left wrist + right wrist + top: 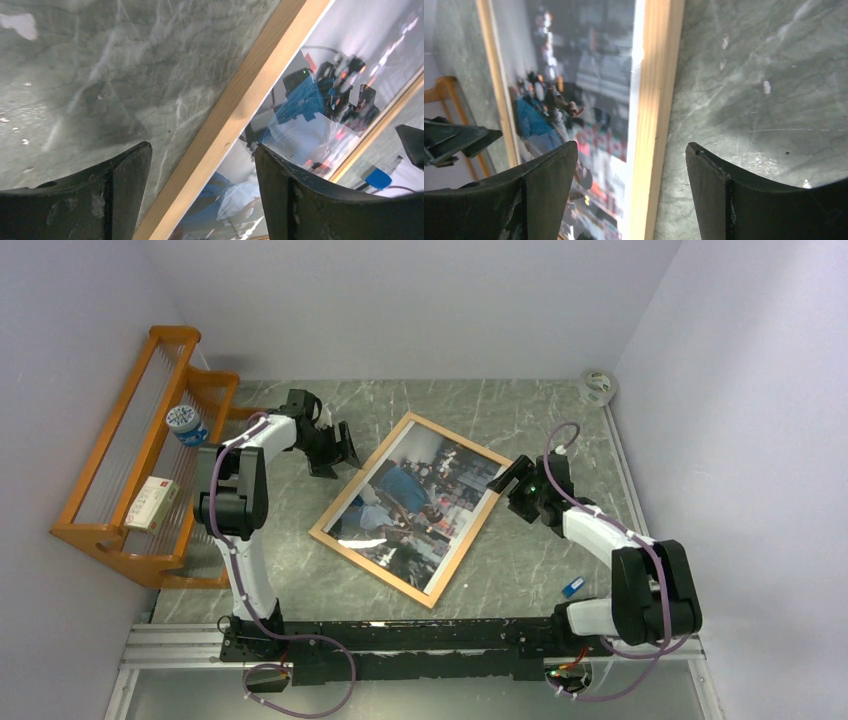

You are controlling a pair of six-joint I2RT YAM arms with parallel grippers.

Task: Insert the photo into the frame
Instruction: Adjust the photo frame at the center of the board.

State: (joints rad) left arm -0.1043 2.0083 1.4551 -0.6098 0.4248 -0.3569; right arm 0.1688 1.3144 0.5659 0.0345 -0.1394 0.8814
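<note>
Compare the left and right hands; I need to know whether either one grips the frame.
The left hand hangs over the long left rail of the frame. The right hand is at the opposite long rail, near its far corner. In the left hand's wrist view the photo lies to the right of the rail, while in the right hand's view it lies to the left. Both hands are open, each straddling a wooden rail and gripping nothing.

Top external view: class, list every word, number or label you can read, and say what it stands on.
No text reads clearly in any view.
Box on the orange rack: print too small to read.
Jar on the same rack: label too small.
Photo: red sign lettering, blurred.
</note>
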